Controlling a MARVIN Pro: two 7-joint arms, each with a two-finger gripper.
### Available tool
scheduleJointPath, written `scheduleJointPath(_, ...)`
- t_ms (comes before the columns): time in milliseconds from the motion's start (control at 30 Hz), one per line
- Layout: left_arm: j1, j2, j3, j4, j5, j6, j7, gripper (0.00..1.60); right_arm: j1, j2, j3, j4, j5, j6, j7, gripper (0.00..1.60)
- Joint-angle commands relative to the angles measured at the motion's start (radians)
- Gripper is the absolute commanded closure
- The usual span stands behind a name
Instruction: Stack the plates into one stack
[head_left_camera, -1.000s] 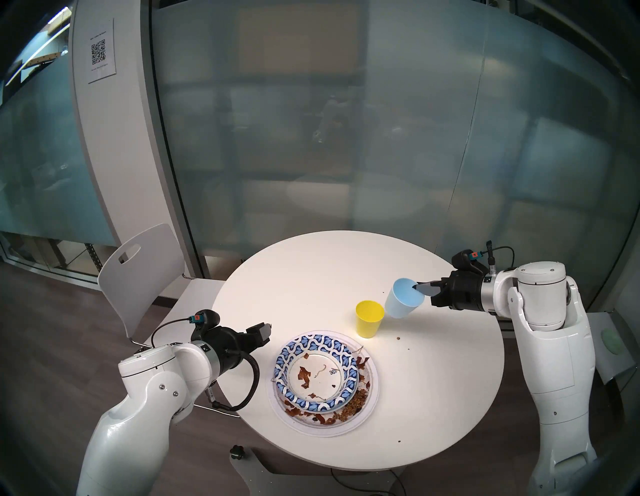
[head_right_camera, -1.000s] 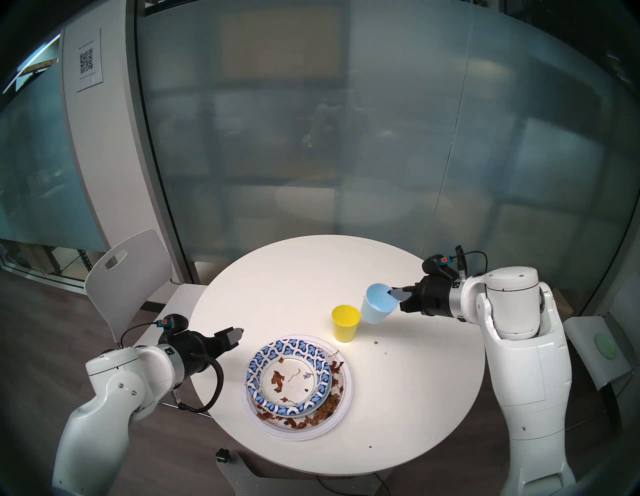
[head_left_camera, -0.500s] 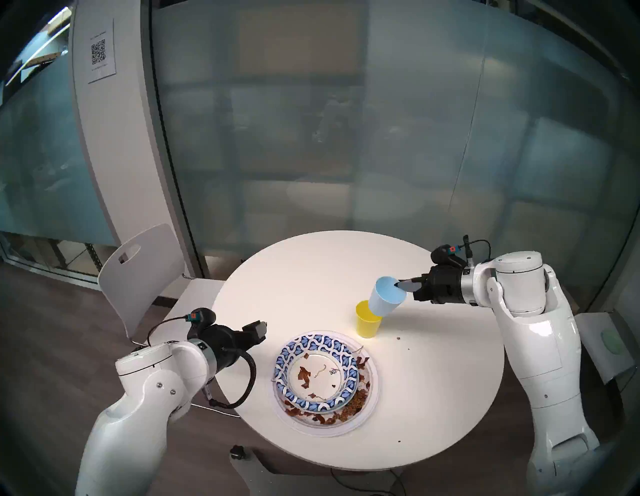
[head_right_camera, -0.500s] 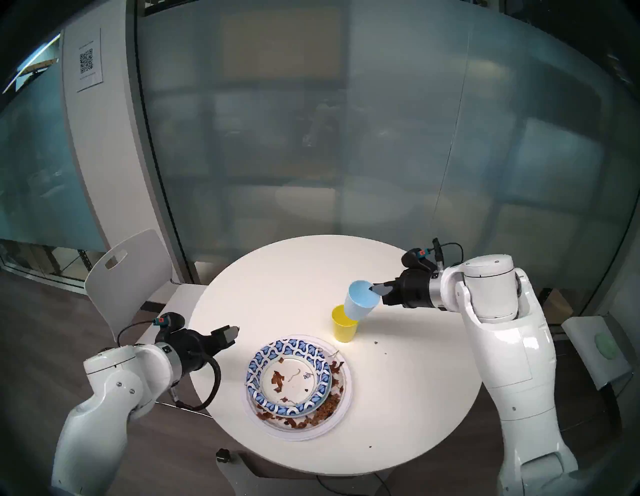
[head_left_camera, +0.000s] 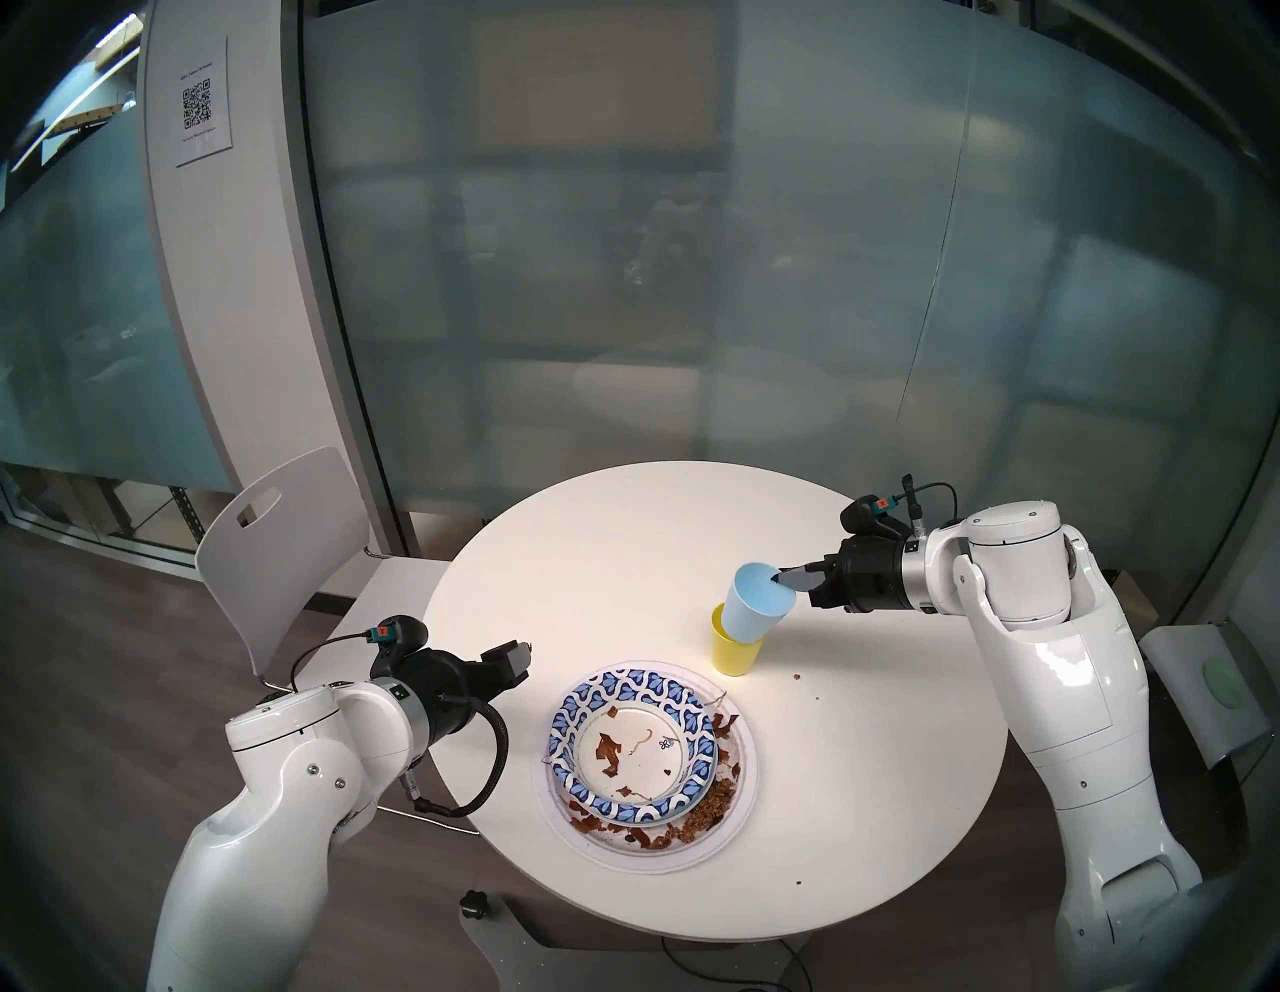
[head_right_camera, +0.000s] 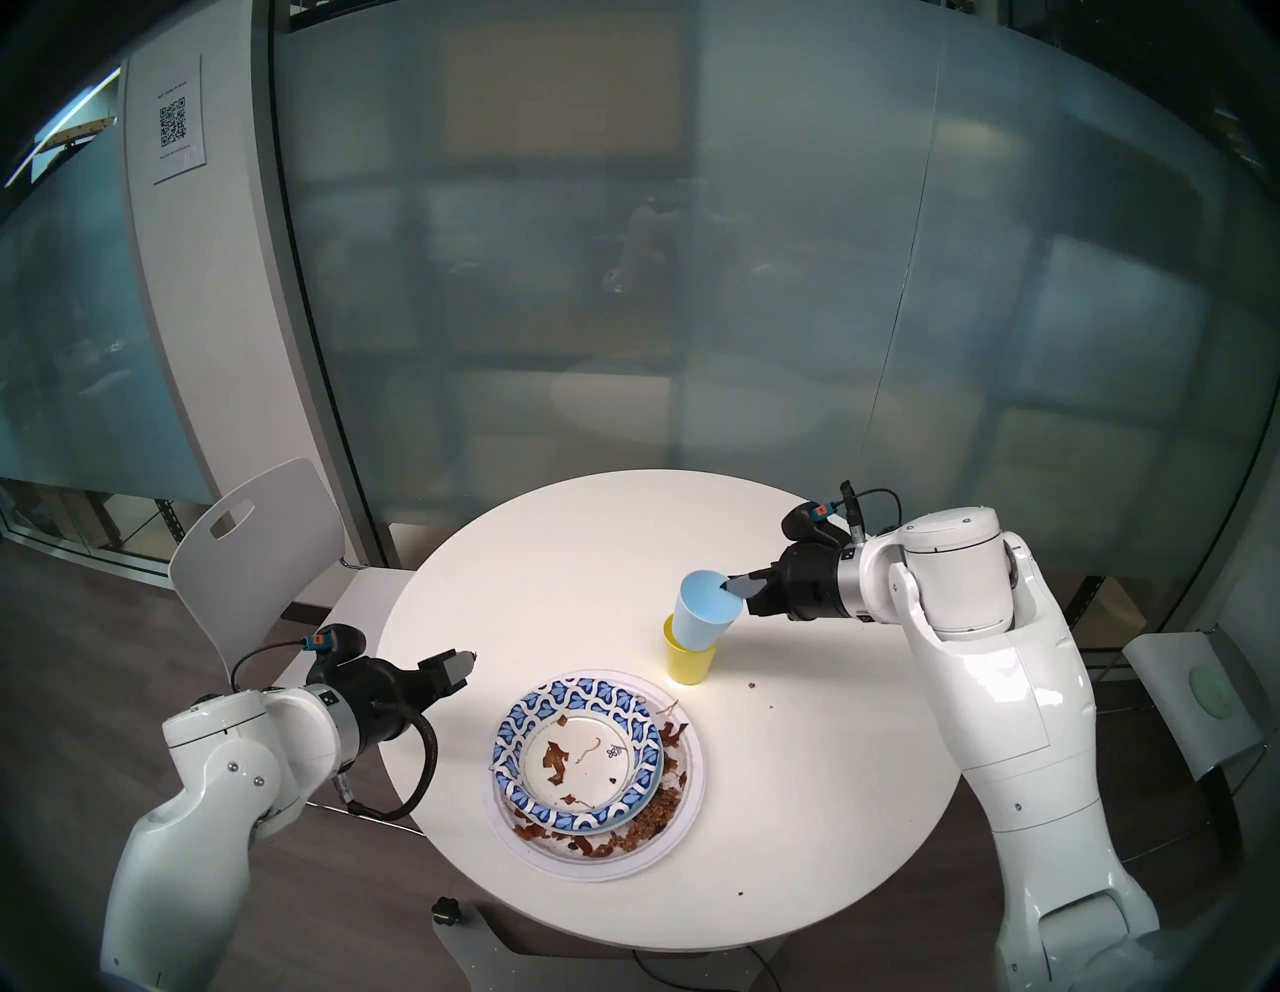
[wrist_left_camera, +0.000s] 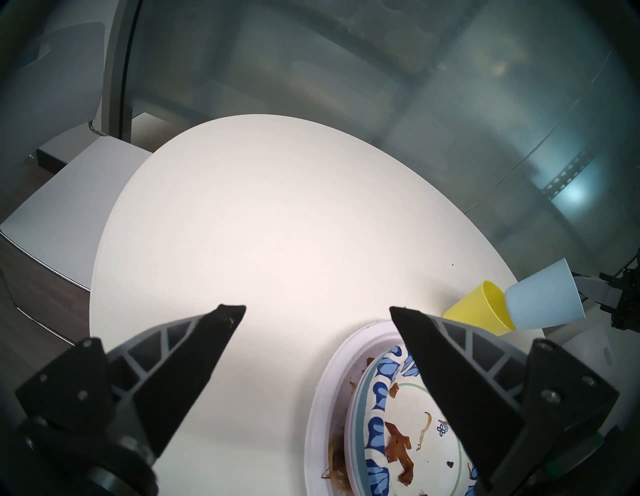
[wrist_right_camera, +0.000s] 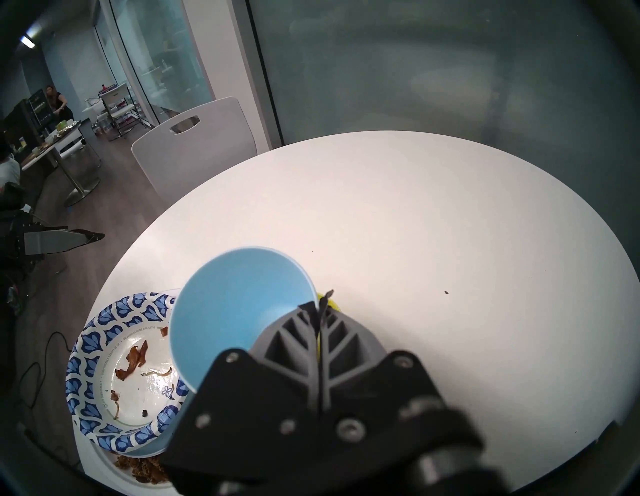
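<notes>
The plates sit in one pile at the table's front. The large white paper plate (head_left_camera: 644, 859) with brown scraps is at the bottom. A sliver of the light-blue plate (wrist_right_camera: 147, 451) shows under the blue-and-white patterned plate (head_left_camera: 575, 706) on top. The pale-pink plate is hidden. My right gripper (head_left_camera: 789, 578) is shut on the rim of a light-blue cup (head_left_camera: 755, 609). The cup is tilted, with its base in the mouth of the yellow cup (head_left_camera: 738, 651). My left gripper (wrist_left_camera: 317, 308) is open and empty, left of the pile.
A white chair (head_left_camera: 291, 540) stands at the table's far left. A glass wall runs behind the round white table (head_left_camera: 623, 554). A few crumbs (head_left_camera: 796, 675) lie right of the yellow cup.
My right gripper has carried the light-blue cup leftward and down, from beside the yellow cup to its mouth. My left arm has barely moved.
</notes>
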Motion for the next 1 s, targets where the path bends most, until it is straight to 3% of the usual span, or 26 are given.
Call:
scheduleJointPath(0, 0.005, 0.005, -0.008, -0.016, 0.003, -0.006, -0.005, 0.00, 0.045, 0.005, -0.019, 0.021, 0.005, -0.002, 0.014, 1.60)
scheduleJointPath(600, 0.007, 0.010, -0.014, 0.003, 0.003, -0.013, -0.012, 0.00, 0.154, 0.026, -0.113, 0.122, -0.004, -0.002, 0.018, 1.60)
scheduleJointPath(767, 0.006, 0.009, -0.011, 0.008, 0.003, -0.016, -0.014, 0.00, 0.184, 0.042, -0.151, 0.137, -0.008, -0.002, 0.023, 1.24)
scheduleJointPath(967, 0.005, 0.010, -0.010, 0.014, 0.005, -0.020, -0.017, 0.00, 0.205, 0.059, -0.192, 0.155, -0.007, -0.002, 0.031, 1.17)
